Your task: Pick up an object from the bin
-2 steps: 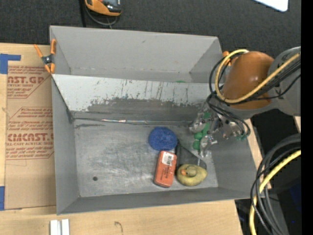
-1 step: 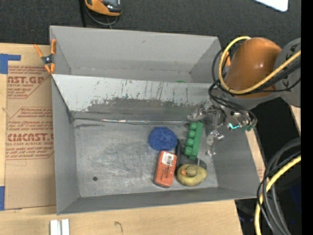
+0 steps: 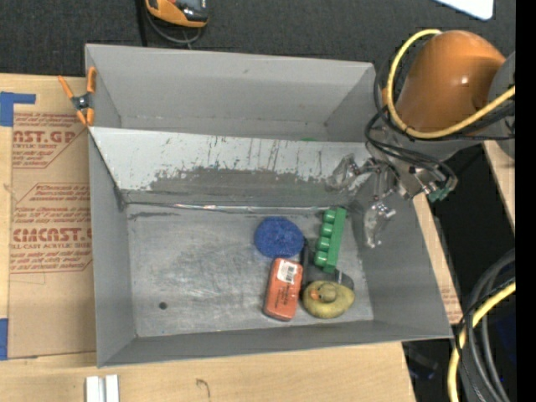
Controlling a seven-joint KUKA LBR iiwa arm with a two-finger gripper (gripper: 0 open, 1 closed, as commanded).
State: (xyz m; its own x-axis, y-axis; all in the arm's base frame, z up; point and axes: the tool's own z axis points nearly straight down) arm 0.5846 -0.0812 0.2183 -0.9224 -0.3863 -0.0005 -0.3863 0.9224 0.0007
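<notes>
Camera view: gripper (image 3: 374, 216) noted at the right side of the bin (image 3: 193, 275), its spread not to be told, nothing seen held. Green block (image 3: 328, 237) lies just view-left of it, long axis set toward the far wall; yellow duck (image 3: 327, 298) nearer the front.

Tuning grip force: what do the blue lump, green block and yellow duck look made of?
Blue lump: matte, rough-textured surface, probably foam or sponge. Green block: rigid plastic by the look, moulded studs, slight gloss. Yellow duck: smooth with a dull sheen, likely rubber or soft vinyl; softness unconfirmed.
</notes>
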